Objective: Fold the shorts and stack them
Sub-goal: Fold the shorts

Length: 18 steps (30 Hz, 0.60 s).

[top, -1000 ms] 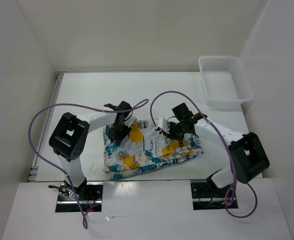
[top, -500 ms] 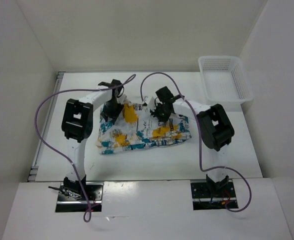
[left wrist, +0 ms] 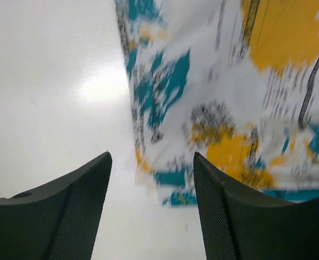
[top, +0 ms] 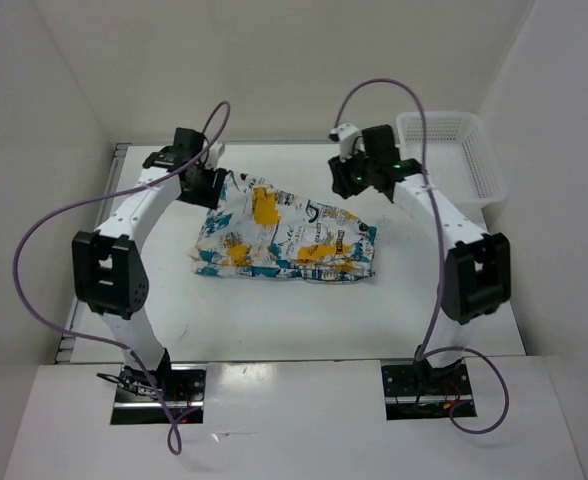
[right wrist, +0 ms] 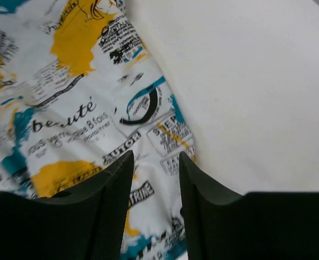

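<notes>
The shorts [top: 284, 238], white with teal, yellow and black print, lie flat and folded in the middle of the table. My left gripper [top: 210, 190] hangs above their far left corner, open and empty. My right gripper [top: 354, 180] hangs above the table just beyond their far right corner, open and empty. In the left wrist view the left gripper [left wrist: 151, 158] is above the shorts' left edge [left wrist: 230, 97], blurred by motion. In the right wrist view the right gripper [right wrist: 155, 158] is above the printed fabric [right wrist: 67, 108], with nothing between the fingers.
A white mesh basket [top: 486, 170] stands at the far right corner of the table. White walls close in the table on the left, back and right. Purple cables loop from both arms.
Both grippers have let go of the shorts and moved up and toward the back. The shorts have shifted farther back and now lie flatter.
</notes>
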Available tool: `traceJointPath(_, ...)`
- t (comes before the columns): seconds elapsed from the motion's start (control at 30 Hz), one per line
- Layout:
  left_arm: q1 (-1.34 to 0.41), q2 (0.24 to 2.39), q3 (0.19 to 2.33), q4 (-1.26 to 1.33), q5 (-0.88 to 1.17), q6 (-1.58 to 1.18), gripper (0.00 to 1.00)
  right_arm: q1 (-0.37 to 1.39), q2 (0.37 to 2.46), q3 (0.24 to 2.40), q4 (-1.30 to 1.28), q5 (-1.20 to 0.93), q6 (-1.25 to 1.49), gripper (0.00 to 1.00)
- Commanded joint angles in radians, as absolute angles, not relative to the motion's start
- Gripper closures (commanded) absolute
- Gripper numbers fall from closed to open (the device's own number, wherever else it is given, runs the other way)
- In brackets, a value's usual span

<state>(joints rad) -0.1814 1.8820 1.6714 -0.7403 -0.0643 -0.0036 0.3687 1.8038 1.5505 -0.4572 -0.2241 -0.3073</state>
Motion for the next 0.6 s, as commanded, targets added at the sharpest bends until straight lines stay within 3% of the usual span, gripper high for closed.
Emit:
traceJointPath(0.0, -0.124, 1.818, 1.485, -0.804, 0.011, 0.000, 0.31, 0.218, 1.681, 1.418, -0.552, -0.392, -0.170, 0.55)
traceJointPath(0.07, -0.077, 1.818, 1.453, -0.841, 0.075, 0.000, 0.34, 0.172, 1.632, 1.329, -0.607, -0.446, -0.149, 0.57)
traceJointPath(0.2, 0.012, 1.848, 1.433, -0.841, 0.179, 0.000, 0.41, 0.150, 1.546, 1.206, -0.652, -0.575, -0.088, 0.47)
traceJointPath(0.37, 0.044, 1.858, 1.394, -0.808, 0.281, 0.000, 0.41, 0.135, 1.473, 1.052, -0.666, -0.612, -0.011, 0.42)
traceJointPath(0.57, 0.072, 1.876, 1.356, -0.755, 0.290, 0.000, 0.39, 0.097, 1.447, 1.051, -0.675, -0.575, 0.018, 0.41)
